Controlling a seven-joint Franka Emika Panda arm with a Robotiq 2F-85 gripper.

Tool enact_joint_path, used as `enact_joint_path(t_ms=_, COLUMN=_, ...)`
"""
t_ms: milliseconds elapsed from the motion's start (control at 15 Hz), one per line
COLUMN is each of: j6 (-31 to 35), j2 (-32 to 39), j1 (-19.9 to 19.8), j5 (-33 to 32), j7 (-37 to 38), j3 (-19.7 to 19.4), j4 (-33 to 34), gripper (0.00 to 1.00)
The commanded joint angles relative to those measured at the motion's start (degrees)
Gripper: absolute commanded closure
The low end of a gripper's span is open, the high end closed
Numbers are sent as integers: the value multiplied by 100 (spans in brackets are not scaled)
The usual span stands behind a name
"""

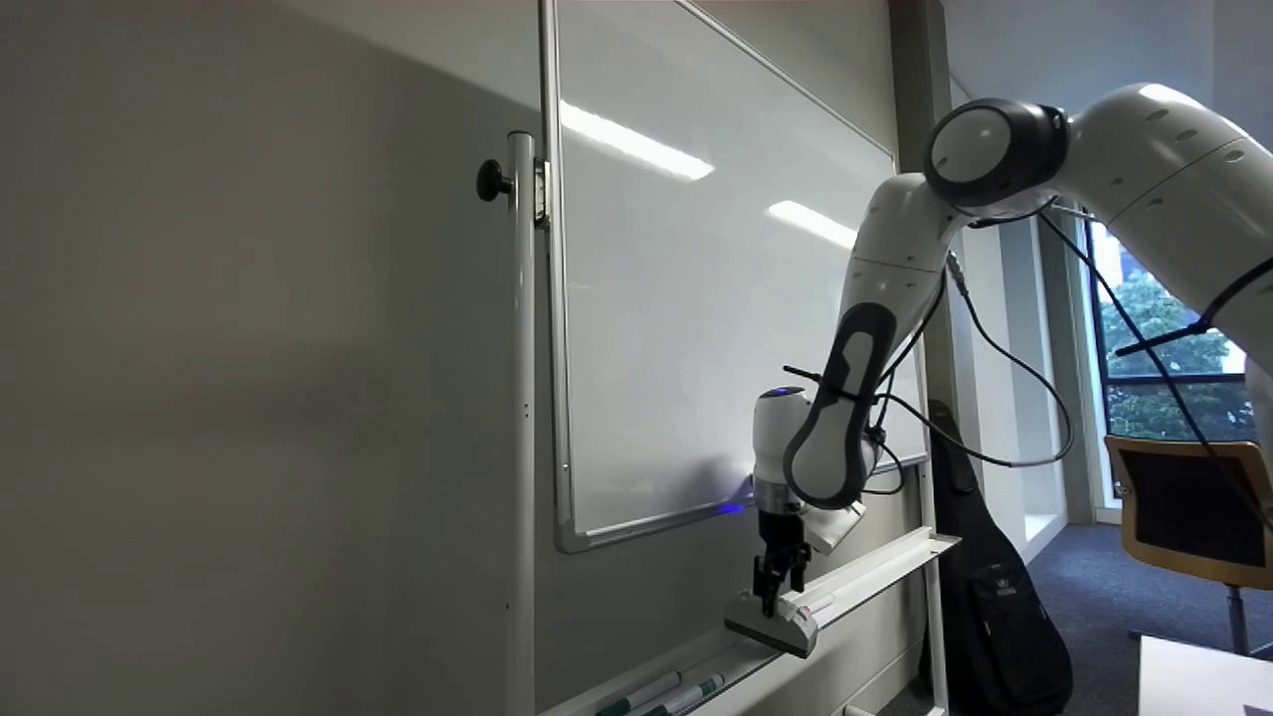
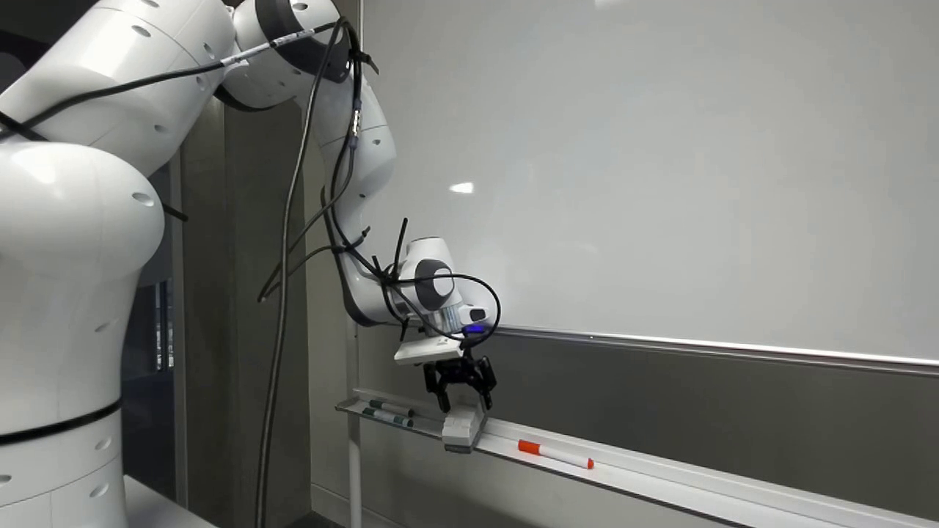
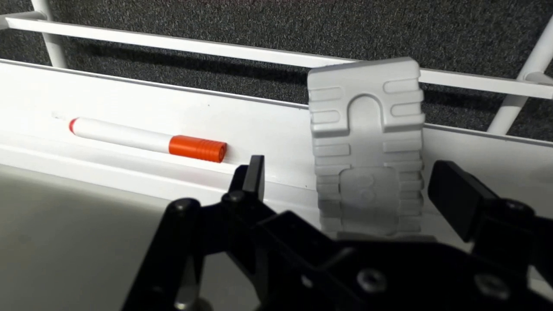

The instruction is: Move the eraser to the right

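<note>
The eraser [image 1: 771,625] is a whitish-grey ribbed block. It lies across the white tray [image 2: 660,480] under the whiteboard, one end sticking out past the tray's front edge. It shows in both exterior views [image 2: 462,429] and in the wrist view [image 3: 367,129], where its lower end is hidden behind the gripper body. My gripper [image 2: 465,405] is right above the eraser, pointing down, and also shows in an exterior view [image 1: 783,597]. In the wrist view the gripper [image 3: 349,166] is open, with one finger on each side of the eraser and a visible gap on both sides.
A white marker with an orange-red cap [image 2: 555,453] lies on the tray beside the eraser, also in the wrist view [image 3: 147,139]. Green-capped markers [image 1: 686,696] lie on the eraser's other side. The whiteboard's lower edge [image 2: 660,345] runs above the tray. A frame bar [image 3: 181,44] runs below.
</note>
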Motion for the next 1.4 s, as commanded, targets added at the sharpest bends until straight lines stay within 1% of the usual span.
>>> enact_joint_path(t_ms=0, j6=369, j2=136, j1=-290, j5=248, j7=-409, j3=248, j4=97, gripper=0)
enact_joint_path(t_ms=200, j6=502, j2=224, j1=-427, j5=371, j7=-578, j3=384, j4=128, gripper=0)
enact_joint_path(t_ms=667, j6=448, j2=435, j1=-616, j5=545, j7=-776, j3=556, j4=199, gripper=0)
enact_joint_path(t_ms=733, j6=449, j2=428, j1=-645, j5=561, j7=-791, j3=585, j4=195, gripper=25)
enact_joint_path(t_ms=800, j6=451, j2=424, j1=-682, j5=564, j7=-830, j3=621, j4=191, gripper=26)
enact_joint_path(t_ms=1000, j6=454, j2=402, j1=-752, j5=601, j7=-870, j3=680, j4=179, gripper=47)
enact_joint_path(t_ms=1067, j6=443, j2=362, j1=-788, j5=629, j7=-888, j3=716, j4=161, gripper=56)
enact_joint_path(t_ms=1133, j6=448, j2=354, j1=-789, j5=648, j7=-886, j3=713, j4=156, gripper=62)
enact_joint_path(t_ms=1200, j6=408, j2=291, j1=-814, j5=675, j7=-913, j3=731, j4=132, gripper=62)
enact_joint_path(t_ms=1333, j6=314, j2=106, j1=-637, j5=617, j7=-792, j3=507, j4=44, gripper=62)
